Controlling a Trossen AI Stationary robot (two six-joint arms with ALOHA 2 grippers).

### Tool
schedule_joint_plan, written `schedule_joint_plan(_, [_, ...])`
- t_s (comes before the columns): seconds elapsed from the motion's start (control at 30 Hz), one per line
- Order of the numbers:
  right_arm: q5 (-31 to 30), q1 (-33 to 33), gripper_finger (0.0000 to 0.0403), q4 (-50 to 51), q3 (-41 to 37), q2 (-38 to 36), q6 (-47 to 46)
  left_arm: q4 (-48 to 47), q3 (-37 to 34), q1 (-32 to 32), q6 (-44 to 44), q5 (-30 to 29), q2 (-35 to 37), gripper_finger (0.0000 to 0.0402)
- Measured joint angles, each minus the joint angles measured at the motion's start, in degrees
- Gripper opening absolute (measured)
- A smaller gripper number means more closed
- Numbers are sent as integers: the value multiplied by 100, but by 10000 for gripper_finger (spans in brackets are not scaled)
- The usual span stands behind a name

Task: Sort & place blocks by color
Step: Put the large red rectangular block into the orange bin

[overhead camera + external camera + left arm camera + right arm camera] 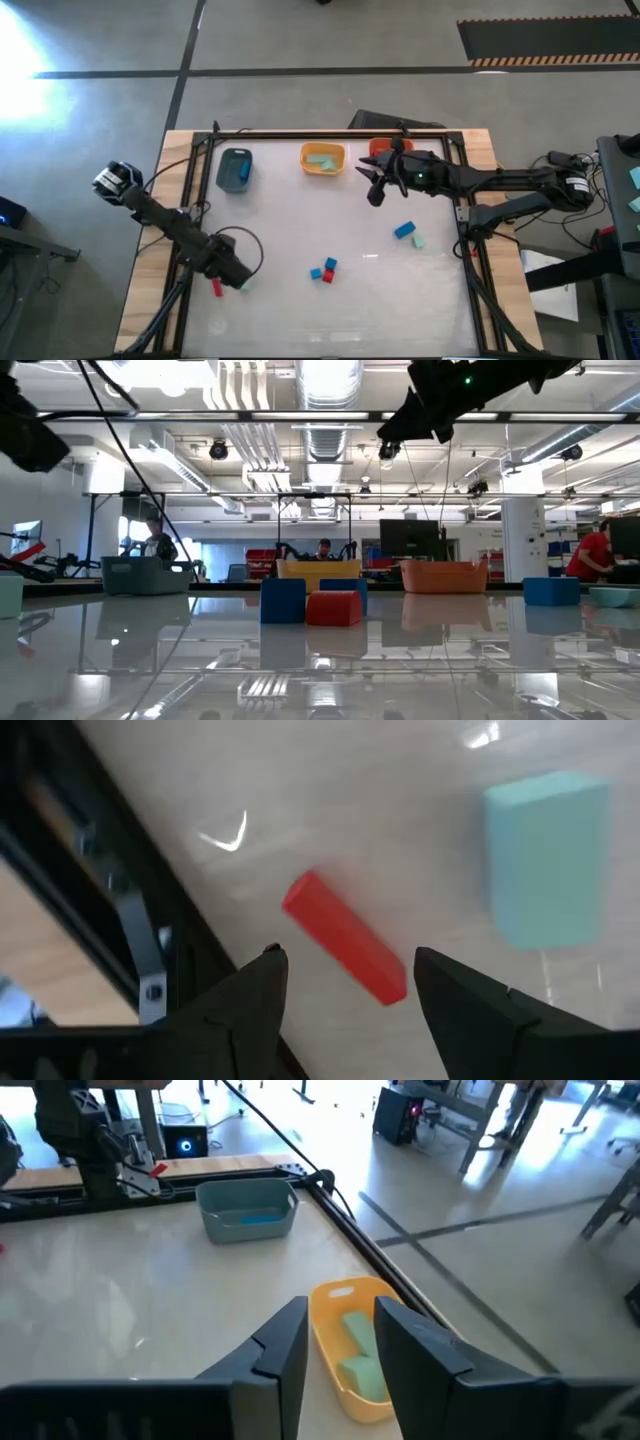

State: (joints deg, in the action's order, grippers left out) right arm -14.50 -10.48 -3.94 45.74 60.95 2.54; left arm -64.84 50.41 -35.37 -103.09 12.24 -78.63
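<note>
My left gripper (345, 982) is open and low over the table near its front left. A red bar (345, 948) lies flat on the table between its fingertips, and I see no touch. A pale teal block (545, 860) lies just beyond; in the high view they are the red bar (216, 288) and the teal block (245, 285). My right gripper (375, 187) hangs open and empty, raised above the table beside the orange-red bin (380, 148); in its wrist view its fingertips (345, 1342) stand over the yellow-orange bin (352, 1342).
The grey bin (235, 170) holds a blue block and the yellow-orange bin (322, 158) holds teal ones, both along the far edge. Two blue cubes and a red one (325, 270) sit mid-table. A blue bar (404, 230) and a teal block (418, 240) lie to the right. A black frame rims the table.
</note>
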Motion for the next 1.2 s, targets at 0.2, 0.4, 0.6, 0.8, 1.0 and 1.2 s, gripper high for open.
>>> schedule_joint_plan(0.2, [0,-2,96,150,0,-106,264,271,-121,-358,-1065,258,2,202])
schedule_joint_plan(0.4, [0,-2,87,566,0,-257,355,737,-131,-508,-1865,278,-131,202])
schedule_joint_plan(0.6, [15,0,81,709,-2,-386,357,997,-131,-557,-2095,332,-517,202])
schedule_joint_plan(0.8, [17,0,87,709,-2,-389,415,1171,-131,-633,-2067,720,-822,202])
schedule_joint_plan(1.0, [17,0,86,705,-2,-389,422,1188,-186,-696,-2063,662,-999,202])
schedule_joint_plan(1.2, [17,0,77,703,-2,-389,416,1242,-363,-696,-2081,440,-1028,201])
